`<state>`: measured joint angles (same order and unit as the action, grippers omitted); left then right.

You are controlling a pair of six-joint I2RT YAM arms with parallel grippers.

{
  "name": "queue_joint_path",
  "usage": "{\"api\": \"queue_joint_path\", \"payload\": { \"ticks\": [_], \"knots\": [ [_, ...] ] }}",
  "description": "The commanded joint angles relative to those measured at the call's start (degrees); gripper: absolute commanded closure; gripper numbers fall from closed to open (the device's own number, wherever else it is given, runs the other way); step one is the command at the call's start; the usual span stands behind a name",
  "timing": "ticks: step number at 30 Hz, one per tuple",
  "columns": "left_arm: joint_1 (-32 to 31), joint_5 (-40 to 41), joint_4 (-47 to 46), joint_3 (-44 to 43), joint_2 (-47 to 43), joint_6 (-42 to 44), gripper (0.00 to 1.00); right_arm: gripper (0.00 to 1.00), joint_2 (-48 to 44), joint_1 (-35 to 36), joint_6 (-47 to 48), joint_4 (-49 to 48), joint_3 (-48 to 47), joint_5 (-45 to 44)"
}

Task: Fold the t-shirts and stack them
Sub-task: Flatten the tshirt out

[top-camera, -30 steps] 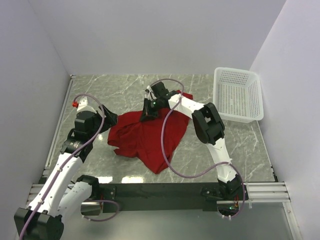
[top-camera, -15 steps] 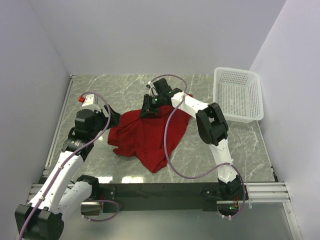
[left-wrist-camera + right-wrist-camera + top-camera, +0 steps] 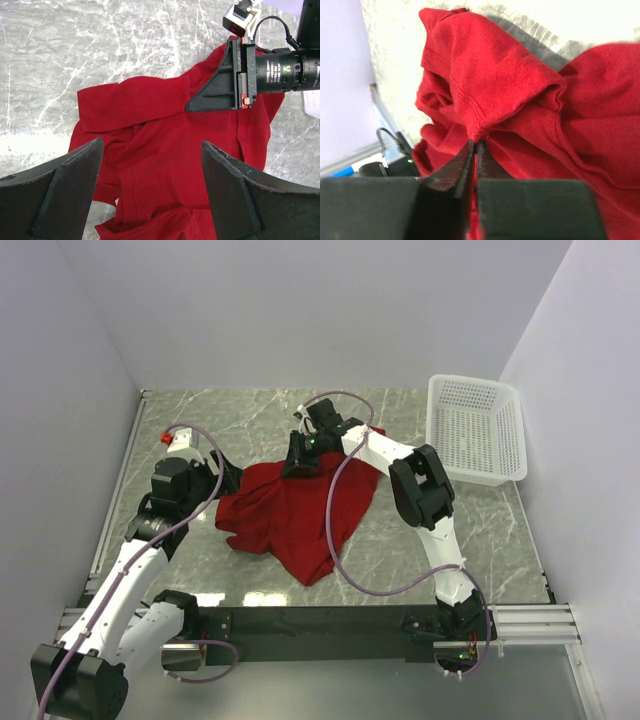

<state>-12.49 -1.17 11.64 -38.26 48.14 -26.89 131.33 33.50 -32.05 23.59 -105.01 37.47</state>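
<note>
One deep red t-shirt (image 3: 295,512) lies crumpled in the middle of the marble table. It covers the middle and lower part of the left wrist view (image 3: 165,150) and fills most of the right wrist view (image 3: 520,100). My right gripper (image 3: 297,462) is at the shirt's far edge, shut on a hemmed sleeve edge (image 3: 480,132) and holding it up. My left gripper (image 3: 225,480) is open and empty, hovering above the shirt's left side; its fingers (image 3: 65,185) stand wide apart over the cloth. The right gripper shows in the left wrist view (image 3: 220,87).
A white mesh basket (image 3: 476,430) stands at the right back of the table. Grey walls close in the left, back and right sides. A black rail (image 3: 320,620) runs along the near edge.
The left arm has shifted slightly toward the shirt. The right gripper has barely moved, still holding the sleeve edge.
</note>
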Motion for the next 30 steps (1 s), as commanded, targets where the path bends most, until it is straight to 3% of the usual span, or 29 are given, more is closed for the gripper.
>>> {"api": "queue_joint_path", "payload": {
  "ticks": [1,6,10,16,21,30],
  "knots": [
    [0.19,-2.77,-3.28,-0.33,0.55,2.71,0.17,1.00,0.42,-0.71,-1.17,-1.18,-2.30,1.63],
    [0.19,-11.47,-8.73,1.70,1.78,10.18,0.17,1.00,-2.82,-3.43,-5.11,-5.92,-1.61,10.57],
    [0.10,-14.29,-10.76,0.91,3.19,20.35,0.10,1.00,-7.92,-5.98,-11.44,-14.16,3.22,16.66],
    [0.10,-18.95,-13.31,1.26,6.79,35.83,0.09,1.00,-11.53,-6.86,-20.06,-21.74,10.17,19.74],
    [-0.34,-24.58,-14.80,2.05,11.18,39.99,0.07,1.00,-11.80,-7.21,-25.77,-25.87,11.49,20.53],
    [-7.71,-16.07,-21.91,1.87,20.84,40.96,0.12,1.00,-11.36,-7.92,-38.43,-36.33,14.48,22.03]
  ]
}}
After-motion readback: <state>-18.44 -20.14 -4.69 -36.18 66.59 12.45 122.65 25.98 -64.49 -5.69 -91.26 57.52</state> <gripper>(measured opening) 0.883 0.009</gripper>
